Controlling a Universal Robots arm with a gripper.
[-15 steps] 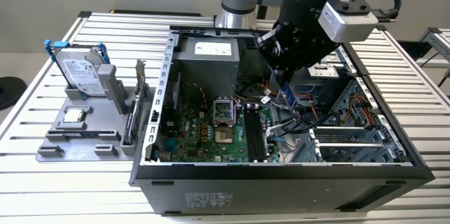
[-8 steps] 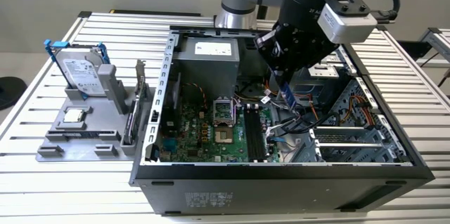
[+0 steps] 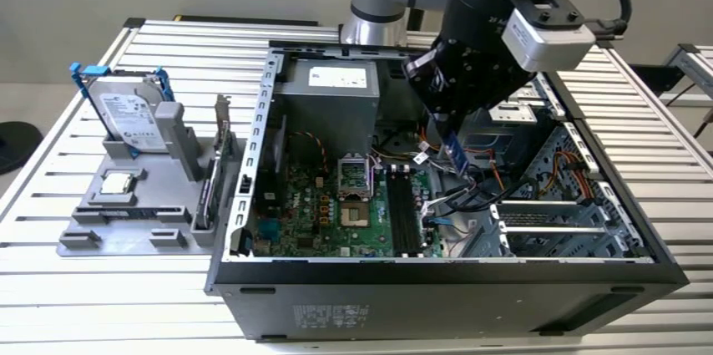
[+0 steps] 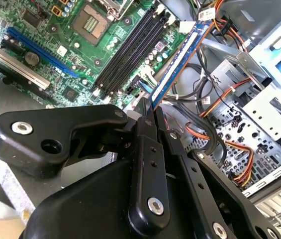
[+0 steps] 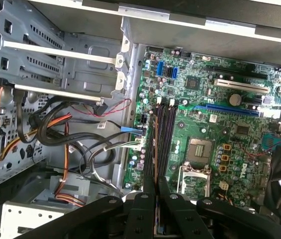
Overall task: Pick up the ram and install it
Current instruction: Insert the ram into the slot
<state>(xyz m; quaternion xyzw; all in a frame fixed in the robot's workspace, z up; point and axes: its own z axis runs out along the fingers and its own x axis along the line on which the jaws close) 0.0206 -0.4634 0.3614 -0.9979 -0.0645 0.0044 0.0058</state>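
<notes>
My gripper hangs inside the open computer case, shut on the ram. The ram is a narrow blue-green stick with a pale label strip. In the second wrist view the ram sticks out from between the black fingers and points toward the cables beside the motherboard. In the first wrist view the ram shows edge-on, just beside the black memory slots. The stick is held above the board, apart from the memory slots, which lie just toward the exterior view's left of it.
Bundled cables and a metal drive cage lie beside the slots. The open CPU socket sits on the motherboard's other side. Left of the case, a grey fixture carries a hard drive, a silver CPU chip and an upright expansion card.
</notes>
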